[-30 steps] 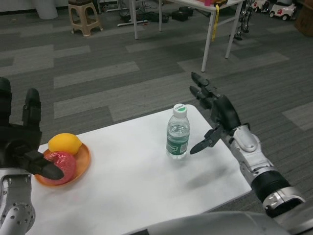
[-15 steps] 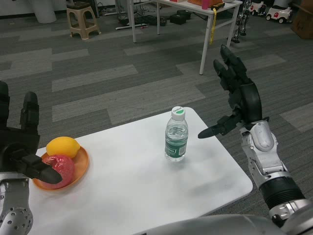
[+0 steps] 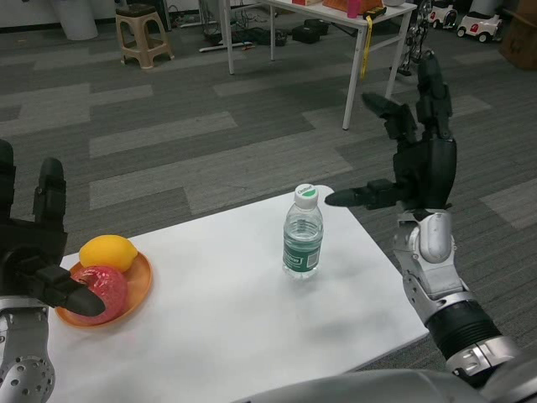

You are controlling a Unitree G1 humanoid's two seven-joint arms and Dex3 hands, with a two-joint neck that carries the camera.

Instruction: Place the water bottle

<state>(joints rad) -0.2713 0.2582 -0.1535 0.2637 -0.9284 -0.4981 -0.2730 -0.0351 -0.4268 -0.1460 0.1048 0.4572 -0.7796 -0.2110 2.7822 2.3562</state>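
A clear water bottle (image 3: pixel 303 237) with a green label and a white-and-green cap stands upright on the white table (image 3: pixel 235 319), toward its far right part. My right hand (image 3: pixel 418 159) is raised above and to the right of the bottle, fingers spread and pointing up, thumb aimed at the bottle's cap, holding nothing. At the left edge my left hand (image 3: pixel 32 252) hangs in front of the orange plate, fingers apart and empty.
An orange plate (image 3: pixel 138 284) at the table's left holds a lemon (image 3: pixel 108 251) and a red fruit (image 3: pixel 104 288). Beyond the table lies grey carpet, with a white-legged table (image 3: pixel 357 50) and a stool (image 3: pixel 144 30) at the back.
My right hand has lifted up and away from the bottle, turning its fingers upward. The bottle stays standing. The left hand has barely moved.
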